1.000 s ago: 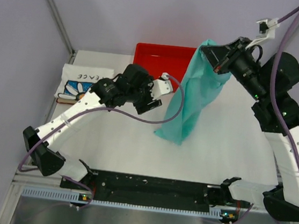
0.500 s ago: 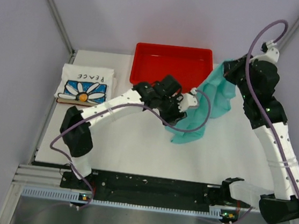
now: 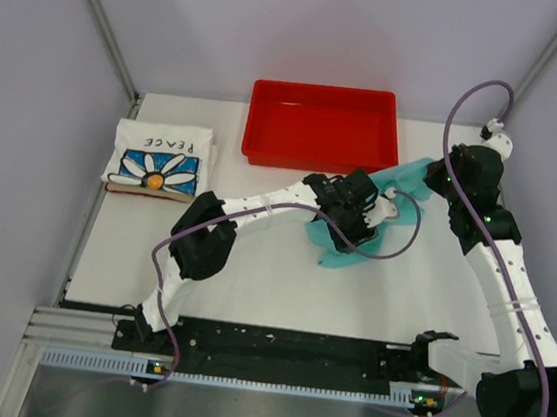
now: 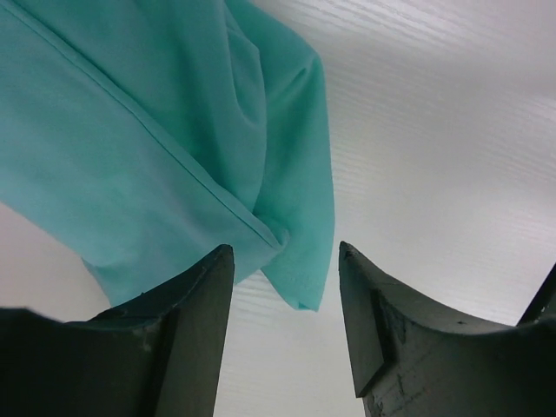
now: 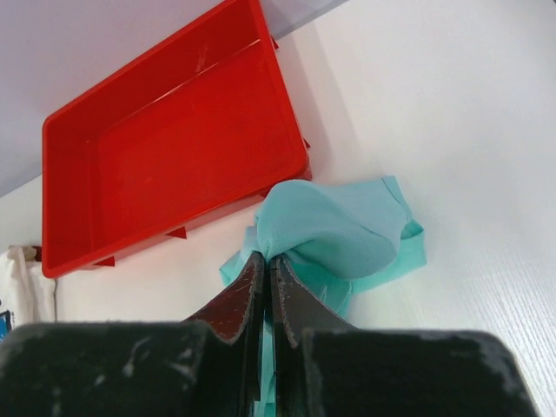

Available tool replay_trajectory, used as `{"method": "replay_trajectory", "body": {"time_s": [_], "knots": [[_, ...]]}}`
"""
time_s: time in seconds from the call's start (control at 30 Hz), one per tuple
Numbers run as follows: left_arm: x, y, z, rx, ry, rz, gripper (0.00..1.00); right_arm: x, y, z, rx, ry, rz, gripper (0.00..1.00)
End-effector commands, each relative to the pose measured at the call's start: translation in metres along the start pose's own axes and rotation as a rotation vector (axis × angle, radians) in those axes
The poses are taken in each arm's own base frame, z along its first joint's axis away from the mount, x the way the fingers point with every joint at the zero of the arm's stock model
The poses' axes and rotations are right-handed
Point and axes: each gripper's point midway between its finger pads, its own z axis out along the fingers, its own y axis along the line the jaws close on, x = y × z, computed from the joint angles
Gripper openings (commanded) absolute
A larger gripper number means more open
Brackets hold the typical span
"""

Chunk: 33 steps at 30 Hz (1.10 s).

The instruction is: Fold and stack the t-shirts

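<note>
White left arm (image 3: 259, 206) and right arm (image 3: 510, 295) with black joints, purple cables (image 3: 479, 86), dark scuffed gripper fingers (image 4: 191, 330)

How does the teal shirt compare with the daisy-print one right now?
The daisy-print t-shirt lies folded in a neat rectangle at far left; the teal t-shirt is bunched up beside the red tray. Nothing touches the daisy-print t-shirt; the right tool is shut on the teal t-shirt. Only the daisy-print one rests fully on the table.
</note>
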Motion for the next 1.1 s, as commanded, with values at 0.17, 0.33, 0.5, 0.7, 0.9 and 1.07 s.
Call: {"method": "replay_trajectory", "body": {"time_s": [0.17, 0.33, 0.5, 0.7, 0.9, 1.07], "knots": [[-0.01, 0.014, 0.018, -0.08, -0.005, -0.065, 0.52, -0.023, -0.008, -0.006, -0.001, -0.087, 0.0, 0.0], [0.003, 0.026, 0.02, -0.143, 0.038, -0.047, 0.41, -0.025, -0.007, -0.004, -0.01, -0.089, 0.014, 0.0], [0.009, 0.034, 0.023, -0.182, 0.058, -0.028, 0.27, -0.027, -0.008, -0.005, -0.012, -0.092, 0.015, 0.0], [0.011, 0.037, 0.029, -0.19, 0.065, -0.021, 0.38, -0.029, -0.009, -0.008, -0.017, -0.101, 0.011, 0.0], [0.026, 0.048, 0.027, -0.251, 0.126, 0.001, 0.31, -0.031, -0.012, -0.011, -0.012, -0.108, 0.007, 0.0], [0.036, 0.043, 0.012, -0.227, 0.167, -0.008, 0.0, -0.036, -0.015, -0.016, -0.014, -0.127, 0.006, 0.0]]}}
